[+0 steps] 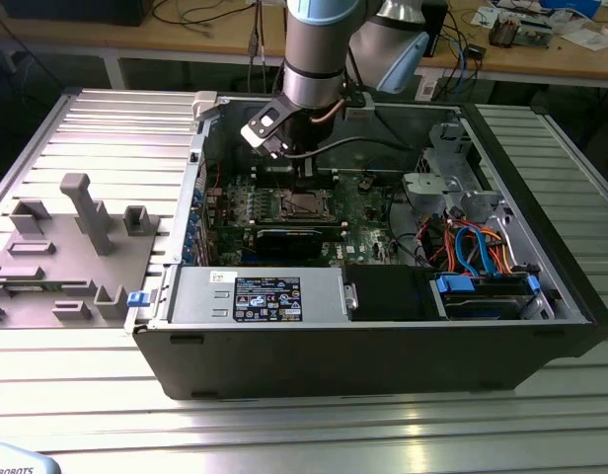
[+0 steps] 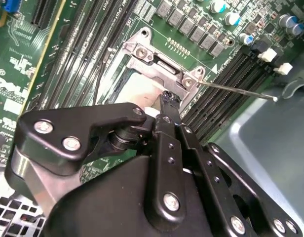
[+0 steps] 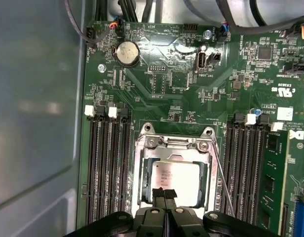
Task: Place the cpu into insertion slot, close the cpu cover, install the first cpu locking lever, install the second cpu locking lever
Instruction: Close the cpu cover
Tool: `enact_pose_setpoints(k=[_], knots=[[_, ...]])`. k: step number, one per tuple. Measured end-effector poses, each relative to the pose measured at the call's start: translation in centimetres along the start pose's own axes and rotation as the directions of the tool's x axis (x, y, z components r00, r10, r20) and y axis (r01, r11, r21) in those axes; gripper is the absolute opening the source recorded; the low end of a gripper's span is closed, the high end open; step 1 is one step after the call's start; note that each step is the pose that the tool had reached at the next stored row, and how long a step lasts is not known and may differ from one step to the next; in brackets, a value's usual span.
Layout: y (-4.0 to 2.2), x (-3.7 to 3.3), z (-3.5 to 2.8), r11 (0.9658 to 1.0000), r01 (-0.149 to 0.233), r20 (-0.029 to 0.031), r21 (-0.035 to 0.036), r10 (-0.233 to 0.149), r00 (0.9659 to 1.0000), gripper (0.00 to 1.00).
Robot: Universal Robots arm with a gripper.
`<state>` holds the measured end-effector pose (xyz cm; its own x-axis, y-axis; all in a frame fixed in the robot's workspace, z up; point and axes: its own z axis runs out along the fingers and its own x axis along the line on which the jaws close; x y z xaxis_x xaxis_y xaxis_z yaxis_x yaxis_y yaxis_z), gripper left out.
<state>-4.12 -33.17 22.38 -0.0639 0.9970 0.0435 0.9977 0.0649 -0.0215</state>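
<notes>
Ribbed metal table (image 1: 304,434) before a cluttered wooden workbench (image 1: 186,41).

Memory slots (image 3: 108,168) close beside the cpu cover (image 3: 172,144)

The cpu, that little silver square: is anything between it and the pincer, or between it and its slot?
Nothing visible does. The cpu already lies in its slot, framed by the cpu cover. The pincer, tips shut, sits right at its edge; the thin lever stands off to one side.
</notes>
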Motion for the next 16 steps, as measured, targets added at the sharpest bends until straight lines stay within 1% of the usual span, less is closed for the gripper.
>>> enact_pose_setpoints(k=[8, 13, 14, 16], knots=[[-0.03, 0.06, -1.28, 1.0, 0.0, 0.0, 0.0, 0.0, 1.0, 0.11], [-0.04, 0.09, -1.97, 1.0, 0.0, 0.0001, 0.0, 0.0, 1.0, 0.11], [-0.05, 0.1, -2.28, 1.0, 0.0, 0.0001, -0.0001, 0.0, 1.0, 0.11], [-0.06, 0.12, -2.72, 1.0, 0.0, 0.0, 0.0, 0.0, 1.0, 0.11]])
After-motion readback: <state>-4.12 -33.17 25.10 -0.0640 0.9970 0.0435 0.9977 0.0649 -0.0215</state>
